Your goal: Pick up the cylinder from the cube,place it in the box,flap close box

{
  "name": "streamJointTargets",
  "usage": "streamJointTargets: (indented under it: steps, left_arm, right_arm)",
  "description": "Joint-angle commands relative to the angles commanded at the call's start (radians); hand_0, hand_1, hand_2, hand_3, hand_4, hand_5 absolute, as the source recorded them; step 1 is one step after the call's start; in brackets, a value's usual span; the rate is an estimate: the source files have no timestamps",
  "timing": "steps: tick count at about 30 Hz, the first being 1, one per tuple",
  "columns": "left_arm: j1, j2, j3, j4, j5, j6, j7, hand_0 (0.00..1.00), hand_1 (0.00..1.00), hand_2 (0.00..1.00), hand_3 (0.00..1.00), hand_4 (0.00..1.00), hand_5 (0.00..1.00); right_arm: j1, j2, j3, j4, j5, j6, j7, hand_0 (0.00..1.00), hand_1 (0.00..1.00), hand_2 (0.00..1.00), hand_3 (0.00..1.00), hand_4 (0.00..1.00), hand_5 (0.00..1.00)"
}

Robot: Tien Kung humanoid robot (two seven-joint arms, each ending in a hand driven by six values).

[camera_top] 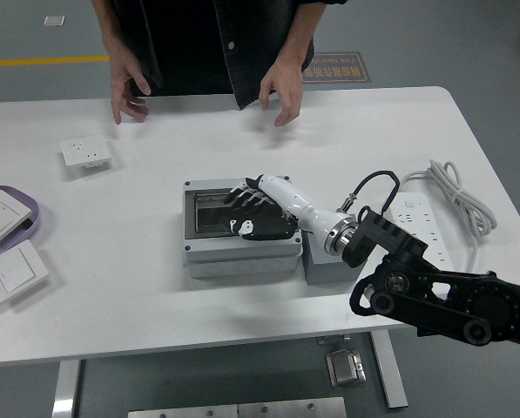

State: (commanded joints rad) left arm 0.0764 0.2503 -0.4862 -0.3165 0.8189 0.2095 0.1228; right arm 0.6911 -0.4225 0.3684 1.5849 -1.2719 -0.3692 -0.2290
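Note:
The grey box (239,253) sits at the table's middle with its dark flap (209,215) lying down flat. My right hand (253,213), black-fingered on a white forearm, rests palm down on the flap's right part, fingers half curled and holding nothing. The grey cube (324,265) stands against the box's right side, mostly under my forearm. The cylinder is not visible. The left arm is out of view.
A person stands at the far side, with both hands (127,89) (281,90) raised at the far edge. A socket plate (86,152), a purple tray (16,225) and a switch plate (14,272) lie on the left. A power strip (414,223) with a cable lies on the right.

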Motion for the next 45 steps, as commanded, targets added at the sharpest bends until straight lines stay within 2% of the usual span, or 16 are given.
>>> streamJointTargets:
  steps: [6, 12, 15, 19, 25, 30, 37, 43, 44, 45]
  left_arm:
    - [0.002, 0.001, 0.0, -0.001, -0.002, 0.0, 0.001, 0.604, 0.624, 0.633, 0.654, 0.717, 0.213]
    - [0.007, 0.007, -0.001, -0.001, -0.006, 0.0, 0.002, 0.603, 0.624, 0.633, 0.654, 0.716, 0.213]
    - [0.006, 0.009, 0.0, -0.003, -0.006, 0.0, 0.003, 0.604, 0.625, 0.633, 0.654, 0.717, 0.213]
    - [0.005, 0.012, 0.001, -0.005, -0.007, 0.001, 0.003, 0.604, 0.625, 0.633, 0.654, 0.717, 0.213]
    - [0.005, 0.016, 0.004, -0.004, -0.008, 0.0, 0.004, 0.604, 0.624, 0.633, 0.654, 0.717, 0.214]
    - [0.007, 0.014, -0.001, -0.003, -0.004, -0.001, 0.005, 0.603, 0.624, 0.633, 0.653, 0.717, 0.214]
    - [0.011, 0.01, 0.001, 0.003, -0.011, -0.002, 0.005, 0.603, 0.624, 0.633, 0.654, 0.718, 0.216]
    - [0.01, 0.008, 0.003, 0.002, -0.014, -0.002, 0.005, 0.604, 0.625, 0.633, 0.654, 0.718, 0.218]
    - [0.01, 0.008, 0.003, 0.002, -0.014, -0.002, 0.006, 0.604, 0.626, 0.634, 0.654, 0.719, 0.22]
    - [0.01, 0.008, 0.002, 0.002, -0.014, -0.003, 0.006, 0.604, 0.626, 0.634, 0.654, 0.719, 0.22]
  right_arm:
    - [-0.107, -0.049, 0.128, 0.048, -0.014, -0.021, 0.031, 0.565, 0.589, 0.628, 0.643, 0.714, 0.455]
    - [-0.253, -0.097, 0.324, 0.086, -0.013, -0.05, 0.091, 0.565, 0.592, 0.628, 0.643, 0.706, 0.451]
    - [-0.319, -0.092, 0.416, 0.074, -0.005, -0.051, 0.109, 0.566, 0.589, 0.627, 0.642, 0.698, 0.448]
    - [-0.386, -0.066, 0.523, 0.046, 0.029, -0.036, 0.137, 0.566, 0.589, 0.627, 0.642, 0.698, 0.448]
    - [-0.431, -0.022, 0.658, -0.012, 0.152, 0.019, 0.221, 0.573, 0.579, 0.619, 0.635, 0.685, 0.443]
    - [-0.457, -0.016, 0.751, -0.053, 0.265, 0.063, 0.298, 0.577, 0.578, 0.618, 0.633, 0.68, 0.445]
    - [-0.483, -0.015, 0.811, -0.075, 0.372, 0.103, 0.36, 0.591, 0.59, 0.62, 0.636, 0.676, 0.425]
    - [-0.489, -0.01, 0.83, -0.081, 0.399, 0.105, 0.398, 0.614, 0.606, 0.625, 0.635, 0.685, 0.407]
    - [-0.49, -0.009, 0.832, -0.083, 0.403, 0.105, 0.403, 0.665, 0.64, 0.635, 0.642, 0.707, 0.392]
    - [-0.49, -0.009, 0.834, -0.085, 0.405, 0.105, 0.405, 0.665, 0.64, 0.635, 0.642, 0.707, 0.392]
